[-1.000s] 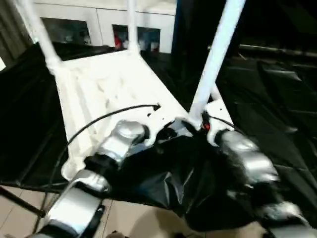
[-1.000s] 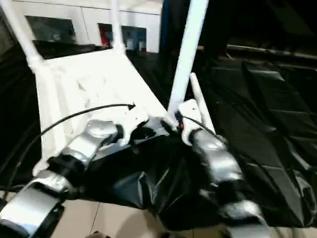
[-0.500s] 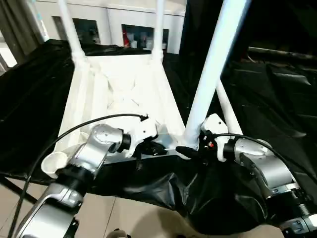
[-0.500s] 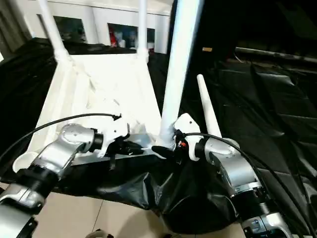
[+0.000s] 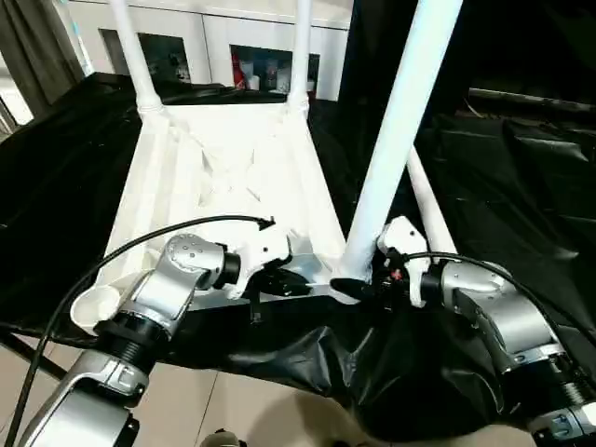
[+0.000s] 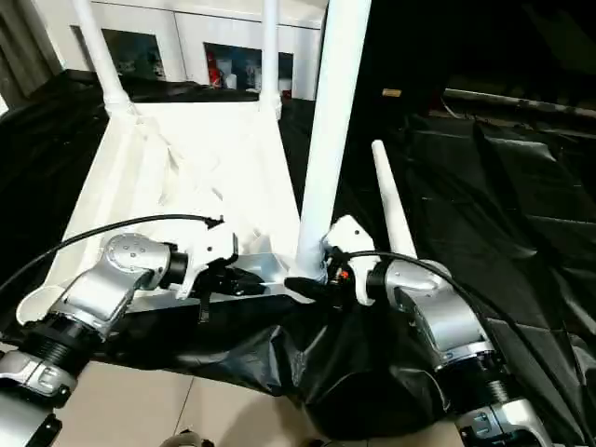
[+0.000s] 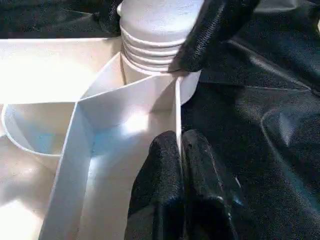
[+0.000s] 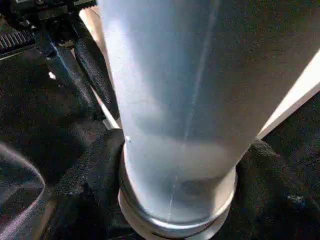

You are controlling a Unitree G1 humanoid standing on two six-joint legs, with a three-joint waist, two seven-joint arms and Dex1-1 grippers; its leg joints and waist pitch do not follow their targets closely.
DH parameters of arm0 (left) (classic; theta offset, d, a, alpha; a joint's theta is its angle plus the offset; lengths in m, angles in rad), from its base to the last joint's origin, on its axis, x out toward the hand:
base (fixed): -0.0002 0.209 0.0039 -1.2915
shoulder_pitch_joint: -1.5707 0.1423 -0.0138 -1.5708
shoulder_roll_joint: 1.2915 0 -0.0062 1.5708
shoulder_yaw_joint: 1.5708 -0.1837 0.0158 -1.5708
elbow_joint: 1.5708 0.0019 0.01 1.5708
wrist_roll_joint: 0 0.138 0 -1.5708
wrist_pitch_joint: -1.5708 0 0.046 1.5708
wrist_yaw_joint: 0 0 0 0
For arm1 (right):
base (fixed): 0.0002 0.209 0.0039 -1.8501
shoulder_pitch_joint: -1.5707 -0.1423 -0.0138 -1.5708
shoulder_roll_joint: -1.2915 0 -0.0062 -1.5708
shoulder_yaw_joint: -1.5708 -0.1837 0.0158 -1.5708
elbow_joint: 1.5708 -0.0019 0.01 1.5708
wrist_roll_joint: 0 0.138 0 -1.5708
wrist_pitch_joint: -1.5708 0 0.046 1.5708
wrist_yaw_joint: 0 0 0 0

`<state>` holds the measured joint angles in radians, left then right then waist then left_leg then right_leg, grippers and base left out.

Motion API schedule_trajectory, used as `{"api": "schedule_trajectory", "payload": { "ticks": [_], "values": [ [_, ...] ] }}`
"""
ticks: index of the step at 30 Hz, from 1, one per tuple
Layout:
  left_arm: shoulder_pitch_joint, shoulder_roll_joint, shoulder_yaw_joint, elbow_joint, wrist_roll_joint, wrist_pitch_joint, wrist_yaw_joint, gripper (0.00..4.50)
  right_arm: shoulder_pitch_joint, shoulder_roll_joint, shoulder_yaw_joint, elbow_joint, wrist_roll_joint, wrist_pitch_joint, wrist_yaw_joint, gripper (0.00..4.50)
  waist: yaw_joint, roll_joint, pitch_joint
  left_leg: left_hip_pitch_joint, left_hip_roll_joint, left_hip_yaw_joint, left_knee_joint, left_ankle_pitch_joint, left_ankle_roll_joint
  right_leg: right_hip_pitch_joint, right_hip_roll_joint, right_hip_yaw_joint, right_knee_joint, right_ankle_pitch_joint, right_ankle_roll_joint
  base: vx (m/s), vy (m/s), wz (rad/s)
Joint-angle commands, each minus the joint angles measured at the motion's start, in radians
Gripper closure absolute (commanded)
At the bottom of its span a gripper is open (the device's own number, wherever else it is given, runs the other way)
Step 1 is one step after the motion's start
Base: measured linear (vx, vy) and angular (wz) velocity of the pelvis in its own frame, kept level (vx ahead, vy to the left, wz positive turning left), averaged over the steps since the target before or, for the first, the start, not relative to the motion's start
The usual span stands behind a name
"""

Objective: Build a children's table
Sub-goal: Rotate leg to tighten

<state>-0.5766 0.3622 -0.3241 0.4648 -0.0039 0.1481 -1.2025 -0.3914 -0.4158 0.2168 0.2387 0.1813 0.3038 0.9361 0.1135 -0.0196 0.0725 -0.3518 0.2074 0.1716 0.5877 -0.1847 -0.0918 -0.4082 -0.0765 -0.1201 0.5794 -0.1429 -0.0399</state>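
1. A white plastic children's table top (image 5: 223,177) is lying upside down on a black-draped work surface (image 5: 521,186), its ribbed underside facing up and its long axis running away from the robot.
2. Two white tubular legs are standing upright in the far corner sockets: the far left leg (image 5: 135,51) and the far right leg (image 5: 300,51).
3. A third leg, the near right leg (image 5: 396,130), smooth and tapered, is rising from the near right corner and leaning slightly to the right.
4. A fourth leg, the loose leg (image 6: 389,209), is lying flat on the black cloth just right of the top, its narrow end pointing away.
5. The near left socket (image 5: 93,307), a round open cup, is sitting unfilled at the near left corner.
6. The left gripper (image 7: 180,155), with textured black fingers, is pinching a thin upright rib of the top's near edge, its jaws nearly closed on it.
7. The right gripper (image 8: 175,165) is cradling the base of the near right leg, one black finger on each side, jaws spread to the tube's width.
8. White cabinets (image 5: 205,47) with glass doors are standing behind the work surface; pale floor (image 5: 242,410) is showing below the crumpled cloth.
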Motion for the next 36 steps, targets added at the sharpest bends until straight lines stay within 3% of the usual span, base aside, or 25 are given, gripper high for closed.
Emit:
{"api": "schedule_trajectory", "payload": {
  "ticks": [1,6,9,10,11,12,14,15,18,22,23,27,30,36],
  "values": [
    [-0.011,-0.012,0.008,-0.061,-0.033,-0.01,-0.013,4.5,0.0,-0.006,0.009,-0.018,-0.004,0.008,0.009,1.7,-0.001,-0.002,-0.085,0.0,0.027,-0.003,-0.062,-0.135,0.062,0.067,-0.075,0.061,-0.056,-0.276,-0.145,0.0,0.0,0.0],
    [-0.015,-0.028,0.019,-0.044,-0.035,-0.001,0.018,4.5,0.009,0.035,-0.008,0.001,-0.011,0.012,-0.057,1.78,-0.004,0.0,-0.082,0.0,0.026,-0.003,-0.063,-0.137,0.06,0.065,-0.075,0.061,-0.057,-0.284,-0.142,0.0,0.0,0.0],
    [-0.043,-0.06,0.029,0.016,0.008,0.011,0.131,4.5,-0.003,0.093,-0.026,0.051,-0.046,0.038,-0.193,1.78,-0.009,-0.002,-0.078,0.0,0.023,-0.003,-0.064,-0.153,0.048,0.064,-0.072,0.058,-0.064,-0.324,-0.129,0.0,0.0,0.0],
    [-0.056,-0.073,0.034,0.041,0.025,0.014,0.18,4.5,-0.012,0.129,-0.046,0.078,-0.05,0.055,-0.264,1.79,-0.011,-0.002,-0.079,0.001,0.02,-0.002,-0.063,-0.155,0.046,0.063,-0.071,0.058,-0.066,-0.338,-0.123,0.0,0.0,0.0],
    [-0.096,-0.122,0.058,0.117,0.059,0.043,0.332,4.5,-0.037,0.209,-0.099,0.14,-0.052,0.085,-0.424,1.79,-0.015,0.0,-0.078,0.003,0.02,-0.003,-0.063,-0.163,0.036,0.06,-0.074,0.058,-0.07,-0.364,-0.119,0.0,0.0,0.0],
    [-0.108,-0.136,0.065,0.137,0.066,0.053,0.374,4.5,-0.046,0.232,-0.117,0.158,-0.051,0.092,-0.471,1.8,-0.02,-0.003,-0.076,0.007,0.016,-0.003,-0.062,-0.178,0.019,0.058,-0.072,0.052,-0.08,-0.427,-0.101,0.0,0.0,0.0],
    [-0.122,-0.155,0.073,0.159,0.069,0.073,0.415,4.5,-0.058,0.262,-0.14,0.187,-0.047,0.09,-0.532,1.8,-0.025,-0.003,-0.076,0.006,0.013,-0.006,-0.061,-0.184,0.014,0.06,-0.075,0.048,-0.088,-0.481,-0.07,0.0,0.0,0.0],
    [-0.153,-0.202,0.085,0.207,0.074,0.102,0.502,4.5,-0.093,0.337,-0.202,0.275,-0.024,0.067,-0.678,1.8,-0.029,-0.002,-0.077,0.002,0.015,-0.007,-0.062,-0.182,0.024,0.059,-0.076,0.048,-0.09,-0.479,-0.059,0.0,0.0,0.0],
    [-0.188,-0.272,0.088,0.273,0.08,0.107,0.604,4.5,-0.151,0.417,-0.238,0.401,-0.011,-0.017,-0.814,1.8,-0.031,-0.001,-0.084,0.006,0.012,-0.006,-0.06,-0.169,0.021,0.057,-0.078,0.05,-0.086,-0.448,-0.068,0.0,0.0,0.0],
    [-0.192,-0.301,0.068,0.286,0.088,0.086,0.603,4.5,-0.179,0.448,-0.227,0.412,-0.012,-0.041,-0.779,1.8,-0.035,-0.003,-0.083,-0.003,0.016,-0.006,-0.062,-0.149,0.048,0.063,-0.071,0.053,-0.071,-0.326,-0.102,0.0,0.0,0.0],
    [-0.196,-0.308,0.069,0.295,0.092,0.079,0.605,4.5,-0.184,0.456,-0.233,0.411,-0.018,-0.043,-0.774,1.24,-0.034,-0.002,-0.083,-0.003,0.017,-0.005,-0.063,-0.146,0.052,0.064,-0.072,0.054,-0.068,-0.308,-0.112,0.0,0.0,0.0],
    [-0.195,-0.312,0.066,0.296,0.092,0.055,0.583,4.5,-0.195,0.462,-0.245,0.409,-0.03,-0.049,-0.769,0.92,-0.034,-0.005,-0.079,0.002,0.014,-0.002,-0.063,-0.176,0.057,0.062,-0.074,0.053,-0.078,-0.376,-0.102,0.0,0.0,0.0],
    [-0.189,-0.308,0.064,0.286,0.069,0.04,0.545,4.5,-0.22,0.44,-0.25,0.446,-0.036,-0.101,-0.768,0.64,-0.038,-0.007,-0.076,0.002,0.013,-0.003,-0.063,-0.184,0.057,0.059,-0.075,0.052,-0.085,-0.425,-0.085,0.0,0.0,0.0],
    [-0.156,-0.272,0.055,0.232,0.06,0.024,0.459,4.5,-0.188,0.345,-0.213,0.34,-0.044,-0.064,-0.601,0.16,-0.037,-0.008,-0.081,-0.004,0.017,-0.004,-0.062,-0.145,0.079,0.068,-0.071,0.054,-0.069,-0.325,-0.111,0.0,0.0,0.0]
  ]
}}
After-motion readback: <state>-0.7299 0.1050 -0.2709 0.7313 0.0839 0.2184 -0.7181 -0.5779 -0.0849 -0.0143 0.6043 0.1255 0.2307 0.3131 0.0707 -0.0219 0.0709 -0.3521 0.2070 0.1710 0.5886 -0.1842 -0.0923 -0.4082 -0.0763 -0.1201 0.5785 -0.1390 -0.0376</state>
